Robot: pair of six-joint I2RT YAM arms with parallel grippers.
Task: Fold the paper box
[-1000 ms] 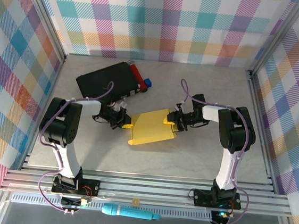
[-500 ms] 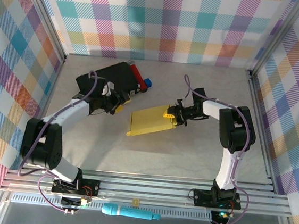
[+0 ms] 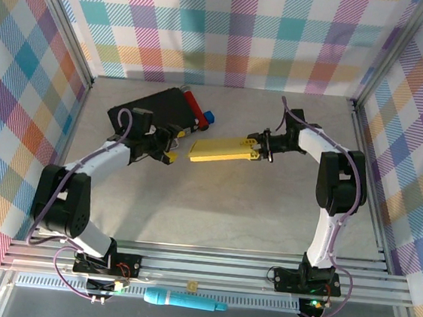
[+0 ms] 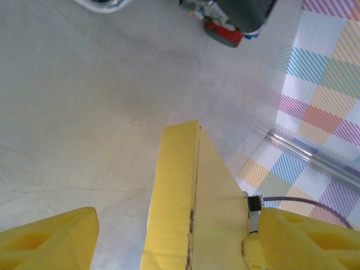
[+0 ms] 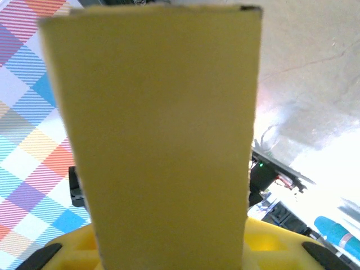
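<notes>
From the top external view, the paper box (image 3: pixel 224 150) sits in the far half of the desk (image 3: pixel 228 213), about midway between its left and right edges. It is turned so that it reads as a narrow yellow strip. The right fingers (image 3: pixel 252 154) are clamped on its right end. The left fingers (image 3: pixel 168 156) are spread wide just off its left end. Behind them, a black case (image 3: pixel 152 114) lies toward the far left corner.

In the left wrist view, the paper box (image 4: pixel 185 202) stands nearly edge-on above the pale desk (image 4: pixel 84 112), between the left fingers (image 4: pixel 50 239). The finger at the lower right of the view is clear of the box's side, and so is the other.

In the right wrist view, a broad yellow face of the paper box (image 5: pixel 152 135) rises out of the right fingers (image 5: pixel 270 247), which pinch its lower end.
</notes>
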